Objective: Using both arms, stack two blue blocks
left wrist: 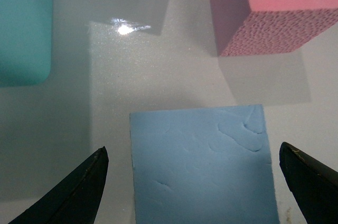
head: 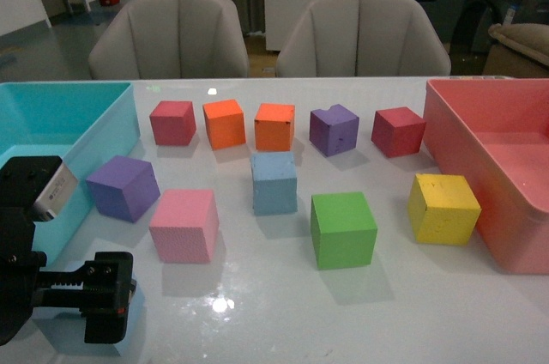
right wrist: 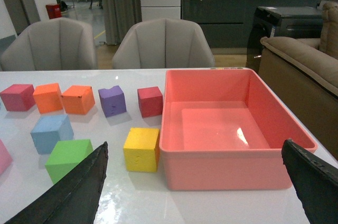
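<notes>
Left gripper (left wrist: pixel 193 150): fingers (left wrist: pixel 79 195) spread wide, one on each side of the near blue block (left wrist: pixel 203 166). There are gaps on both sides, so no contact. The gripper points down at a slant toward the block's top face, which has a few creases.

In the front view the left arm (head: pixel 26 244) sits low over the front left corner of the table (head: pixel 283 321), with its black gripper body over that block. A pale blue strip shows beneath it. A pink cube (left wrist: pixel 280 2) is just beyond the block. A purple cube (head: pixel 123 188) is further in, beside the turquoise bin (head: pixel 51 124) at the left edge.

The second blue block (head: pixel 274 182) stands free near the table's middle, well apart from the first. A green cube (head: pixel 343 228) is near it.

Right gripper (right wrist: pixel 193 147): fingers (right wrist: pixel 79 192) also spread, nothing between them. It is held roughly level above the table's right side, facing the far edge, with the pink bin (right wrist: pixel 227 168) just ahead. The right arm is out of the front view.
</notes>
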Available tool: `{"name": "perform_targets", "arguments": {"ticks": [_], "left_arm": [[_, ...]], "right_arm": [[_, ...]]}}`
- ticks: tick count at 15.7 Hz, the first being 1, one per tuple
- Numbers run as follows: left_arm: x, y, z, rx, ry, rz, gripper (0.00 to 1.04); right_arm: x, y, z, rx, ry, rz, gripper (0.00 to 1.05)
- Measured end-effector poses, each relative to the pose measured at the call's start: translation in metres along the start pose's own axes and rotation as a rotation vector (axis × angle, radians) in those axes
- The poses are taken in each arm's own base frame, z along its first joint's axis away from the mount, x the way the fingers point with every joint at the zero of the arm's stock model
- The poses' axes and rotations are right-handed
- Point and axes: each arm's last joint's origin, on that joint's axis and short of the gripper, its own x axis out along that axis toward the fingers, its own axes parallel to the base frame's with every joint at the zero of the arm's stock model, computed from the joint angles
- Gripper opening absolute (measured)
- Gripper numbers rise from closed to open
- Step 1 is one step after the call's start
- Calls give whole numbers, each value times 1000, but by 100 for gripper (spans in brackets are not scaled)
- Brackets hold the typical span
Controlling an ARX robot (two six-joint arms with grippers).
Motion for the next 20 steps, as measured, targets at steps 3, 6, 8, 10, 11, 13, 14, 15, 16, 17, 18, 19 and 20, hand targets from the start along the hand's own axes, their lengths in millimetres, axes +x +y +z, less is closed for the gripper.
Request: {"name": "perform_targets", "arguments": {"ticks": [3, 6, 8, 10, 11, 13, 14, 15, 16, 17, 18, 19, 20], "left_arm": [[12, -1, -11, 9, 35, 14, 98], [20, -4, -21, 28, 65, 19, 98], [21, -5, -22, 34, 62, 27, 78], [19, -7, -21, 46, 56, 32, 59], [14, -9, -19, 64, 46, 29, 55], [-4, -18, -12, 112, 7, 10, 51], [-14, -24, -5, 136, -17, -6, 51], [-22, -31, 1, 157, -33, -23, 50], [-29, -39, 11, 180, -58, -45, 50], [-34, -52, 28, 212, -97, -70, 50], [-34, -65, 44, 237, -123, -86, 50], [-31, -80, 58, 273, -127, -115, 50], [-23, -97, 70, 308, -109, -139, 50]], "right_arm": [[0, 0, 0, 0, 0, 0, 98], [0, 0, 0, 0, 0, 0, 98], [0, 0, 0, 0, 0, 0, 98], [0, 0, 0, 0, 0, 0, 98], [0, 0, 0, 0, 0, 0, 98], [0, 0, 0, 0, 0, 0, 98], [0, 0, 0, 0, 0, 0, 98], [0, 0, 0, 0, 0, 0, 98], [0, 0, 0, 0, 0, 0, 98], [0, 0, 0, 0, 0, 0, 98], [0, 0, 0, 0, 0, 0, 98], [0, 0, 0, 0, 0, 0, 98], [0, 0, 0, 0, 0, 0, 98]]}}
